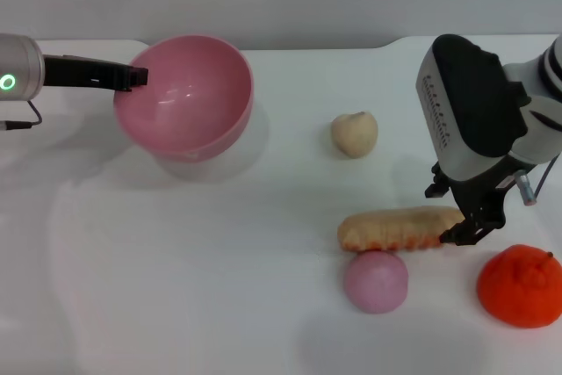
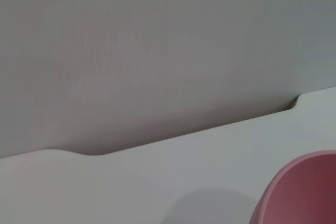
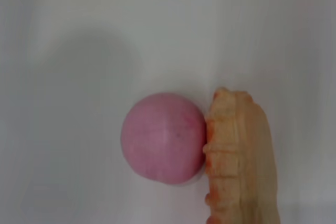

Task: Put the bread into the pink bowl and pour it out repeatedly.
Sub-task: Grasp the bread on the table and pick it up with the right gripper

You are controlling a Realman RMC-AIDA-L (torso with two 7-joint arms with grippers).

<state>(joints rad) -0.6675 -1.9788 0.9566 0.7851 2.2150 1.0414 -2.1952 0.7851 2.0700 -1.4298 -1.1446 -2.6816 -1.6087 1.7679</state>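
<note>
The right pincer (image 1: 470,227) covers the right end of the bread (image 1: 395,227), so the grip there cannot be judged; the right wrist view cuts the loaf off at the lower edge. The left pincer (image 1: 136,77) meets the pink bowl (image 1: 189,98) at its rim, its fingertips too dark and small to read. The left wrist view shows only a slice of that bowl in a corner. The orange fruit (image 1: 522,287) runs off the picture's right edge.

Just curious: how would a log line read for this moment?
bread: on table | right gripper: at its end | left gripper: holding pink bowl, tilted
</note>
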